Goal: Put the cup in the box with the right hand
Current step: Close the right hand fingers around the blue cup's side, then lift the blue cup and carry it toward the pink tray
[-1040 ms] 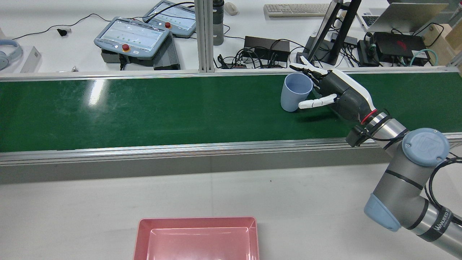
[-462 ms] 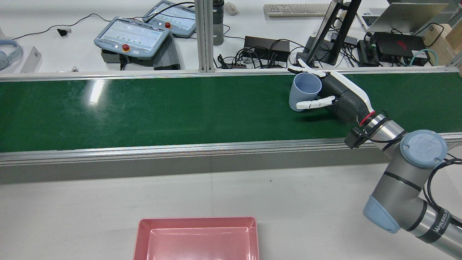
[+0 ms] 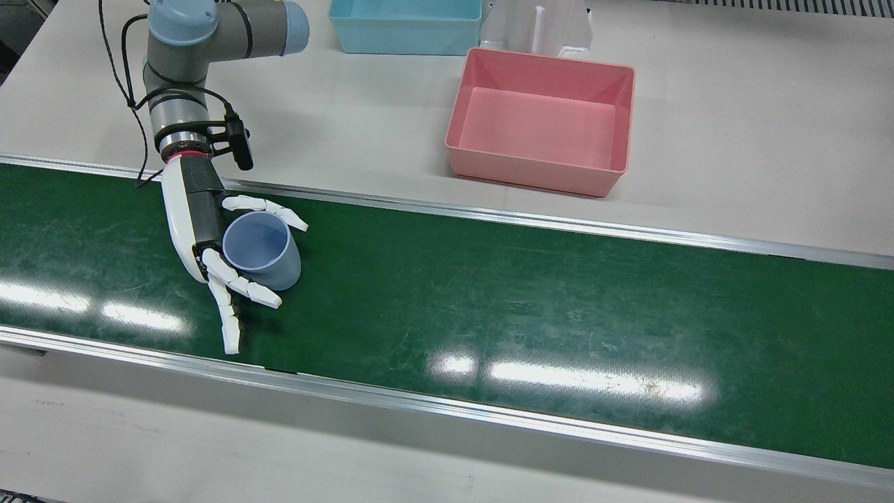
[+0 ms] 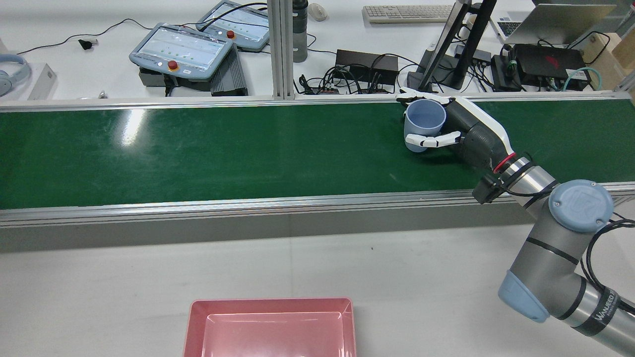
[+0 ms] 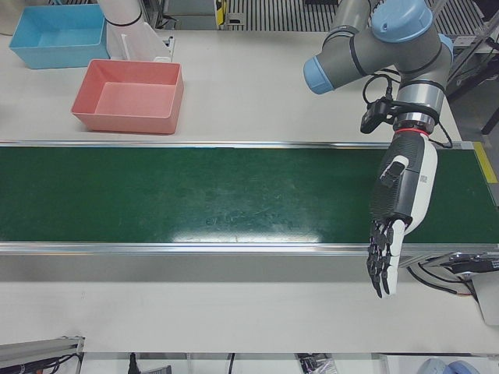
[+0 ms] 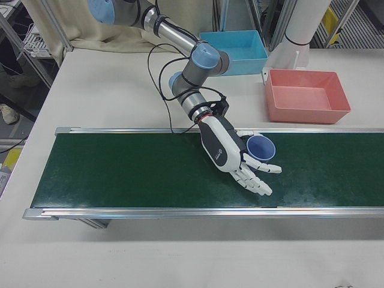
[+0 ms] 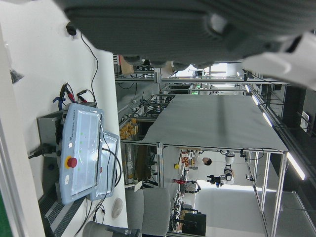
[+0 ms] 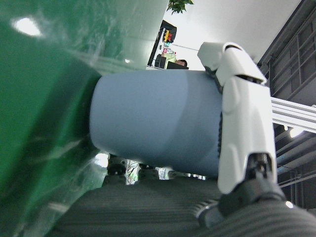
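A light blue cup [image 3: 262, 250] stands on the green conveyor belt [image 3: 531, 300], slightly tilted. My right hand [image 3: 202, 230] is cupped around it: the thumb curves along its near side and a finger [image 3: 260, 295] curls on its far side, while other fingers stay stretched out. In the rear view the cup [image 4: 424, 121] sits against the right hand [image 4: 469, 131]. The right hand view shows the cup [image 8: 153, 131] pressed close to the palm. The pink box [image 3: 538, 178] stands empty on the white table behind the belt. My left hand [image 5: 396, 206] hangs open over the belt's front edge.
A blue box [image 3: 405, 42] stands beside the pink box near a white pedestal [image 3: 538, 24]. Aluminium rails [image 3: 559, 223] border the belt. Teach pendants [image 4: 181, 49], cables and a monitor stand [image 4: 446, 54] lie beyond the belt's far rail.
The cup has moved to the right along the belt into my right hand. The thumb and fingers have curled in around it.
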Motion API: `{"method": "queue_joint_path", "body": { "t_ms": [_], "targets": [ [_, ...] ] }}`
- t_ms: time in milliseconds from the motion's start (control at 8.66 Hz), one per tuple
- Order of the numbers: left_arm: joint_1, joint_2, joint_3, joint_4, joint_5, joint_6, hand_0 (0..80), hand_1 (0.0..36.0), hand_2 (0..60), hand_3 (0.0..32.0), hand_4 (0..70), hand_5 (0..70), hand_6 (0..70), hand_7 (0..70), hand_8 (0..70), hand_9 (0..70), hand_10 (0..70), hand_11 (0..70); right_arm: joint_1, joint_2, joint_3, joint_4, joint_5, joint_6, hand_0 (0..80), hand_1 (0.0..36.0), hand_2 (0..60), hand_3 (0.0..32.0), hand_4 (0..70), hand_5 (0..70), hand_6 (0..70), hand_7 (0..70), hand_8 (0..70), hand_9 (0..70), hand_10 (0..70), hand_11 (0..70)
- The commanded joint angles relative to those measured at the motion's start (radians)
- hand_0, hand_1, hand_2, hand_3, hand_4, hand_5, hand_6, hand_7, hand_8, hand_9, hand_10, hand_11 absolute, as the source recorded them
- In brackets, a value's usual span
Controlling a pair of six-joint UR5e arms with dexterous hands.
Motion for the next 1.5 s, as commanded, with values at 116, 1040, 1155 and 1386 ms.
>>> {"method": "queue_joint_path", "body": {
  "t_ms": [116,1040,1155,1386],
  "targets": [
    [0.0,0.0,0.0,0.0,0.0,0.0,0.0,0.0,0.0,0.0,0.0,0.0,0.0,0.0,0.0,0.0,0.0,0.0,0.008,-0.002,0.085,-0.039,0.016,0.017,80.0,36.0,60.0,0.0,25.8,23.1,27.2,70.0,49.8,70.0,37.2,56.5],
    [0.0,0.0,0.0,0.0,0.0,0.0,0.0,0.0,0.0,0.0,0.0,0.0,0.0,0.0,0.0,0.0,0.0,0.0,-0.264,0.104,0.386,-0.246,0.082,-0.06,80.0,36.0,60.0,0.0,37.6,24.2,33.5,70.0,62.3,70.0,41.3,61.6],
    [0.0,0.0,0.0,0.0,0.0,0.0,0.0,0.0,0.0,0.0,0.0,0.0,0.0,0.0,0.0,0.0,0.0,0.0,-0.338,0.124,0.386,-0.244,0.085,-0.107,80.0,36.0,60.0,0.0,35.5,24.3,33.8,70.0,63.1,70.0,41.8,62.3],
    [0.0,0.0,0.0,0.0,0.0,0.0,0.0,0.0,0.0,0.0,0.0,0.0,0.0,0.0,0.0,0.0,0.0,0.0,-0.538,0.141,0.394,-0.241,0.176,-0.214,80.0,36.0,60.0,0.0,45.1,24.1,34.7,70.0,64.1,70.0,42.4,63.0]
  ]
}}
